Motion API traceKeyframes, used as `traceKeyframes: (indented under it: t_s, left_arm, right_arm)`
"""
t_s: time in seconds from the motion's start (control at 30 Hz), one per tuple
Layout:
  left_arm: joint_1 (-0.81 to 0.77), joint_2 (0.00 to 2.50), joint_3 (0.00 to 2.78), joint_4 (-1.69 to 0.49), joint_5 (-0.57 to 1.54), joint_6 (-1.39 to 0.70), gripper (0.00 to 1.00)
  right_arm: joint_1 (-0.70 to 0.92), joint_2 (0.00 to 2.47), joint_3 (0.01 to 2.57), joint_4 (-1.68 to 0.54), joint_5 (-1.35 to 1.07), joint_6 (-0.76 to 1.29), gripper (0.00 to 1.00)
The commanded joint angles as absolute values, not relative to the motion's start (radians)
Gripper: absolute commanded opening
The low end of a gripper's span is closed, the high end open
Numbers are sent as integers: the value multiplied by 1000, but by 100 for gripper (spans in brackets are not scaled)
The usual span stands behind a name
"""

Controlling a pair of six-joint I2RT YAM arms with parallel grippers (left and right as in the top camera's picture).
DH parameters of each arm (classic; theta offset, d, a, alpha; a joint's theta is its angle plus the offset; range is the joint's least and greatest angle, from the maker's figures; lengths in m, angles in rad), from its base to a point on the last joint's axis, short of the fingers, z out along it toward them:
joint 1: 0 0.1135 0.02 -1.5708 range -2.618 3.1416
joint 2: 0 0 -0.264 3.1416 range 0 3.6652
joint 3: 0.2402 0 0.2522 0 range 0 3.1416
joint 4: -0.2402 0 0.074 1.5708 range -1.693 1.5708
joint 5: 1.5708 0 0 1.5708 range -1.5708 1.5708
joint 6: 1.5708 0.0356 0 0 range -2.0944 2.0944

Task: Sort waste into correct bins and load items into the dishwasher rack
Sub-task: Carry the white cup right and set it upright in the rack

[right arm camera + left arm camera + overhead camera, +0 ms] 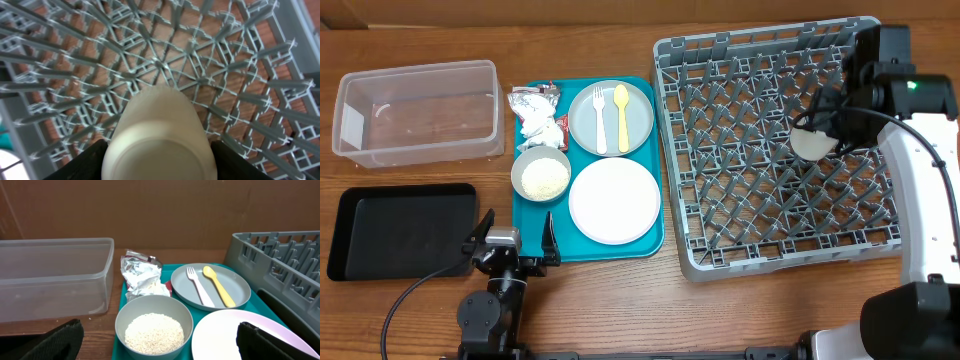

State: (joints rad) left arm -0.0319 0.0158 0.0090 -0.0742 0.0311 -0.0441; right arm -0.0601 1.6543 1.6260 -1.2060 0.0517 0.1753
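Cup [812, 146]: white, we see its base (wrist view), over the rack's [760, 40] three o'clock side.
Bowl [152, 302]: holds rice [154, 332].

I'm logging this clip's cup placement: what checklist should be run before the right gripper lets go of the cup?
1. Cup held by right gripper: ok, its fingers flank the cup on both sides in the wrist view.
2. Cup over rack: ok, above its right half.
3. Cup resting on the pegs: cannot tell, contact is hidden.
4. Spot below free: ok, only bare pegs show around the cup.
5. Left gripper clear of rack: ok, open at the teal tray's near left corner.
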Motion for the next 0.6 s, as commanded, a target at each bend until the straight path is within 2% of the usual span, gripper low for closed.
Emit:
traceKeyframes:
  t_s: [0.0, 0.37, 0.57]
  left_arm:
    - [-27, 12, 5, -74, 42, -25, 100]
    - [-27, 12, 5, -74, 42, -25, 100]
    - [-27, 12, 5, -74, 42, -25, 100]
  right_arm:
    - [-93, 1652, 1558, -1185, 76, 184, 58]
    - [-102, 1652, 1406, -1097, 81, 192, 59]
    - [-102, 1649, 1391, -1073, 76, 217, 77]
